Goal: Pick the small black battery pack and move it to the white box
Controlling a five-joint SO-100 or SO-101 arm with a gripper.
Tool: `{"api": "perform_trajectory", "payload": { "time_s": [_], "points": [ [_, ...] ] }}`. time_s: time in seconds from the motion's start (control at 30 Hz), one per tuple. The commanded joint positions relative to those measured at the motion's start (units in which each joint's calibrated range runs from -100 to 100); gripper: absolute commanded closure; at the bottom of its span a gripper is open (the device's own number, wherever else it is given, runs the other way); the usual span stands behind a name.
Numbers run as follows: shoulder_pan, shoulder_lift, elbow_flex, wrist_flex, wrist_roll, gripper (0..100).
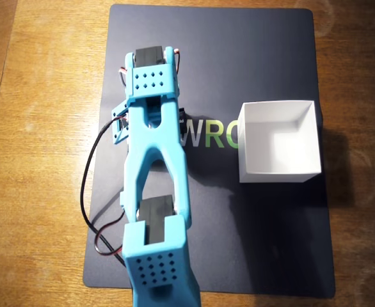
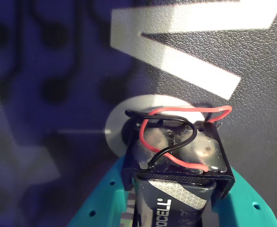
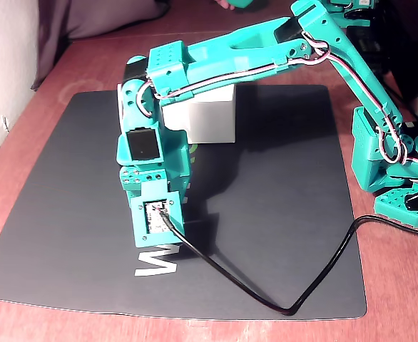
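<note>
Your gripper [image 2: 176, 208] sits at the small black battery pack [image 2: 178, 165], well apart from the white box [image 1: 279, 176], over the lettered part of the dark mat [image 1: 264, 57]. In the wrist view the pack fills the bottom centre, lying between the turquoise fingers [image 2: 103, 205], which flank it on both sides. The jaws look closed around the pack's body, though the contact faces themselves are hidden, so treat the clamp as likely rather than proven. The pack rests on the mat, not clear of it.

Judge the pack as a stiff, fairly dense block: a hard plastic holder with a Duracell cell [image 2: 176, 201] inside. It won't give under the fingers, and its smooth sides could slip if the squeeze is light. Take it across the long flat sides, as you appear to be doing.

Mind the red wire [image 2: 186, 111] and the black wire [image 2: 174, 144] looped over the near end. They are thin and could snag on the box wall, so keep the fingers off them.
</note>
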Motion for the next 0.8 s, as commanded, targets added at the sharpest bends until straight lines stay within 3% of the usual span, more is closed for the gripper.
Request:
{"api": "perform_trajectory", "payload": {
  "time_s": [0.0,0.77],
  "points": [
    [0.52,-3.54,-0.09,1.38,0.05,93],
    [2.05,-5.64,0.81,1.12,2.06,92]
  ]
}}
